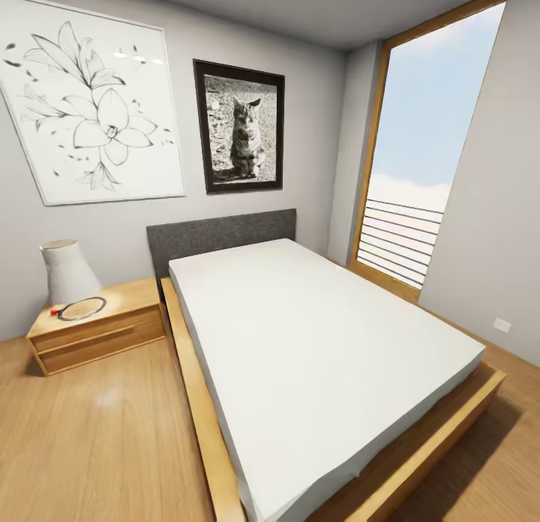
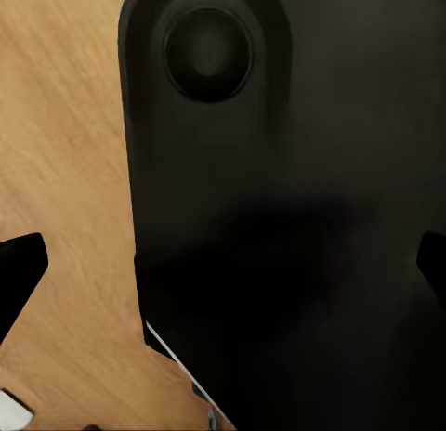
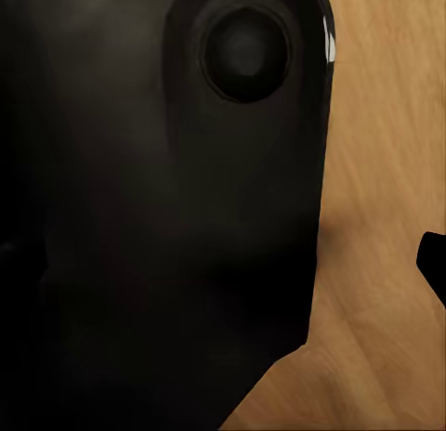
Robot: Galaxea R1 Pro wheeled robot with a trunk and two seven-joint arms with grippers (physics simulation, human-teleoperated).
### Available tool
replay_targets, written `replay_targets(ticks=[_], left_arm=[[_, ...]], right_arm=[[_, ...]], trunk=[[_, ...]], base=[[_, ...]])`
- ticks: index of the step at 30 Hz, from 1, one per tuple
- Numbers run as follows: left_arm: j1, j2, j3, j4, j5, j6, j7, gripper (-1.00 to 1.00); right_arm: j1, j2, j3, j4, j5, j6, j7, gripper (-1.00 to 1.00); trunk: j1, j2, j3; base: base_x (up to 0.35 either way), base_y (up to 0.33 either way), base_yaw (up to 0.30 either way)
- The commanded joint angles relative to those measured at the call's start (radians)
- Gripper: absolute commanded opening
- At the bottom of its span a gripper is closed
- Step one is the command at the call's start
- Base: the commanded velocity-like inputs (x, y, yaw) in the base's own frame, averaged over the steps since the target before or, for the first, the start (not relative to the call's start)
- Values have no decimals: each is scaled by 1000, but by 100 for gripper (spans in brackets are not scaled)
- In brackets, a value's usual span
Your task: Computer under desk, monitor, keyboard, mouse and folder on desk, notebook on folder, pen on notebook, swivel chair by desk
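I'm in the bedroom: a white-mattressed wooden bed fills the centre, a nightstand with a lamp at nine o'clock. Both wrist cameras face black robot housing over wooden floor; whether either gripper is open, I cannot tell.

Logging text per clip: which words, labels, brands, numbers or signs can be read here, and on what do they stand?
None can be read.
Flower drawing: line art, no lettering.
Cat photo: no caption.
Nightstand, lamp: no markings.
Wall outlet: too small to tell.
Wrist views: dark robot body over wooden floor, no print.
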Motion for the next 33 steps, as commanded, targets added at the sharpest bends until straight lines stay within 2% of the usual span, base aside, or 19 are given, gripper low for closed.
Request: replay_targets(ticks=[1, 5, 9, 27, 31, 32, 33], left_arm=[[0, 0, 0, 0, 0, 0, 0, 100], [-8, -23, -6, -20, -5, 6, -2, 100], [-8, -40, -5, -22, -5, 6, -2, 100], [-8, -44, -5, -23, -3, 6, 2, 100], [-8, -44, -5, -23, -3, 1, 2, 100], [-8, -44, -5, -23, -3, 0, 3, 100], [-8, -44, -5, -23, -3, -1, 3, 100]], right_arm=[[0, 0, 0, 0, 0, 0, 0, 100], [-5, 21, -2, -10, -5, 10, 11, 100], [-5, 25, -3, -7, -6, 7, 11, 100], [-5, 28, -3, -8, -9, -48, 11, 100], [-5, 28, -5, -8, -9, -71, 11, 100], [-5, 28, -4, -8, -9, -158, 10, 100], [-5, 28, -4, -8, -9, -167, 11, 100]], trunk=[[0, 0, 0], [0, 0, 0], [-11, 21, 9], [-80, 147, 65], [-96, 175, 78], [-100, 182, 81], [-103, 189, 84]], base=[[0, 0, 0], [0, 0, 0], [0, 0, 0], [0, 0, 0], [0, 0, -156], [0, 0, -236], [0, 0, -246]])
